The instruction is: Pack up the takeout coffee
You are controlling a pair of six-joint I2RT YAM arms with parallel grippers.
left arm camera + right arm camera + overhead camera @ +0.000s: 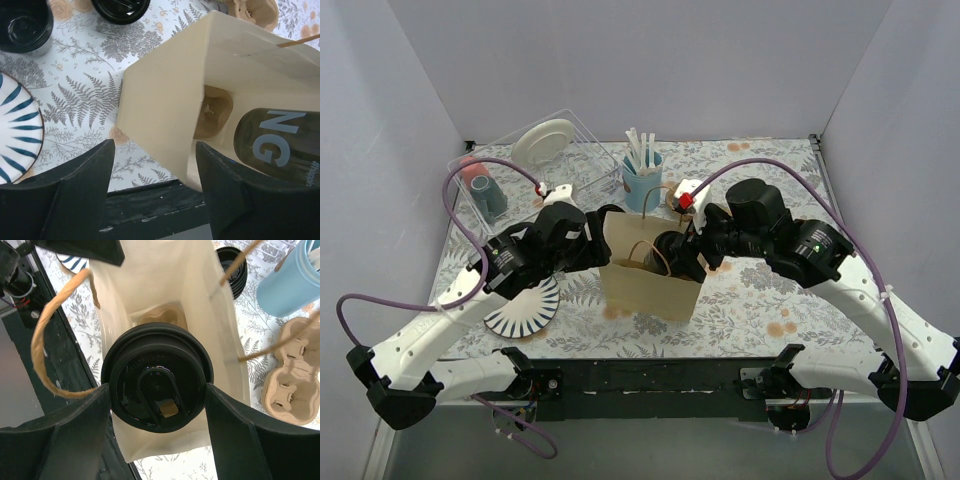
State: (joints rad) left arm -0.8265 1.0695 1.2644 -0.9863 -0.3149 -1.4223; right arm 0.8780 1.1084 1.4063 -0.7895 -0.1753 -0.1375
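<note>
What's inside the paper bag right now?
The takeout coffee, held by the right gripper, above a tan moulded carrier. It hides part of the bag floor, but the carrier still shows beside it.

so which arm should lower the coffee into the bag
Right: the right gripper holds the takeout coffee in the mouth of the paper bag; the left gripper is open, empty, at the bag's edge.

The takeout coffee (157, 390) is a small black cup with a black sip lid and pale lettering. It sits lid-up inside the open brown paper bag (150, 290) mid-worktop, gripped by the right tool (157, 392).
</note>
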